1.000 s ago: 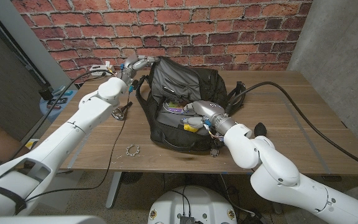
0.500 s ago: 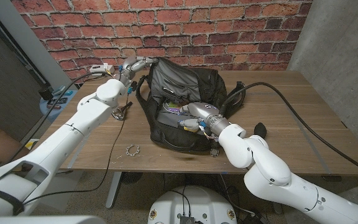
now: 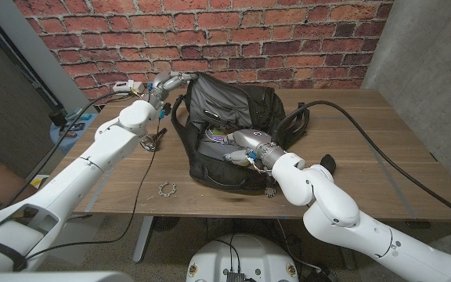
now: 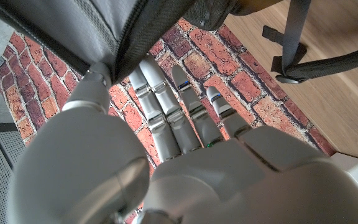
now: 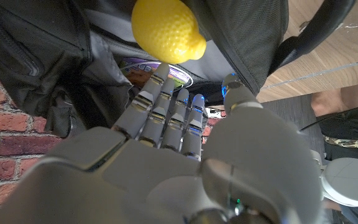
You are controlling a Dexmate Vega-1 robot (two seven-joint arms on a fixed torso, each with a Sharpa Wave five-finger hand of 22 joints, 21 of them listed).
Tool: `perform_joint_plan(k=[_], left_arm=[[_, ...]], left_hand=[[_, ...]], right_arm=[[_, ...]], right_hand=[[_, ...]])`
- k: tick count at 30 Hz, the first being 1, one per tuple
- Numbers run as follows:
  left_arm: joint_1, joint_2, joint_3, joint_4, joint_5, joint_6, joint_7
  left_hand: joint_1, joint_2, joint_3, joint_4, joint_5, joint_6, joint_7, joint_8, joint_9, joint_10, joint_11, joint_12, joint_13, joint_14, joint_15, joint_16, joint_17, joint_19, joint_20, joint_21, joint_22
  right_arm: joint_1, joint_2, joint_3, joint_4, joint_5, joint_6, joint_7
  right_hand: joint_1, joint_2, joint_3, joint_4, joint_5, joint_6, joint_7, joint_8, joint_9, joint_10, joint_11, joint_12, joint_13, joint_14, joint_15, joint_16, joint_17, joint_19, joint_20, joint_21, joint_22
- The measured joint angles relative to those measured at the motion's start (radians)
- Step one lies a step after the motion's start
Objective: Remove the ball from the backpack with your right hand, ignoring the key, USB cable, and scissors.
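Head view: we see our right hand (image 3: 245, 149) reaching inside the open backpack (image 3: 229, 125) while our left hand (image 3: 167, 82) pinches its rim. Right wrist view: fingers (image 5: 166, 115) spread, gripping nothing; the yellow ball (image 5: 166, 30) sits just beyond, still unremoved.

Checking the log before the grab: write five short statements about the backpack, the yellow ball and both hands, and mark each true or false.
1. The backpack lies open on the wooden table. True.
2. The right hand already grips the ball. False: its fingers reach toward it, none closed around it.
3. The ball is yellow. True.
4. The left hand rests on the table away from the backpack. False: it holds the backpack's edge.
5. The ball lies outside the backpack. False: it sits in the opening.
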Motion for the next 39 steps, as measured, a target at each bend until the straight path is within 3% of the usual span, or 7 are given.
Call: perform_joint_plan(k=[21,39], left_arm=[[-0.011,0.001,0.001,0.014,0.0,-0.001,-0.006],[-0.015,0.003,0.004,0.017,0.003,-0.001,-0.006]], left_hand=[[0.0,0.0,-0.004,-0.004,0.004,0.0,0.0,0.0,0.0,0.0,0.0,-0.003,0.002,0.0,0.0,0.0,0.005,0.0,0.0,0.0,0.0],[0.0,0.0,-0.007,-0.002,0.004,0.0,0.0,-0.007,0.0,0.0,0.0,-0.007,0.005,0.0,0.0,-0.004,0.005,0.0,0.0,0.0,0.0]], right_arm=[[0.014,-0.029,0.043,0.033,0.023,0.092,0.065],[0.007,-0.055,0.075,0.087,0.044,0.154,0.053]], right_hand=[[0.024,-0.024,-0.017,0.006,-0.005,-0.036,0.011,-0.005,0.0,-0.031,0.002,-0.011,0.003,-0.035,0.004,-0.009,0.009,-0.018,0.003,-0.009,0.0],[0.028,-0.028,-0.026,0.01,-0.005,-0.04,0.006,-0.005,0.0,-0.035,0.004,-0.011,0.003,-0.038,0.001,-0.009,0.014,-0.021,0.0,-0.011,0.003]])
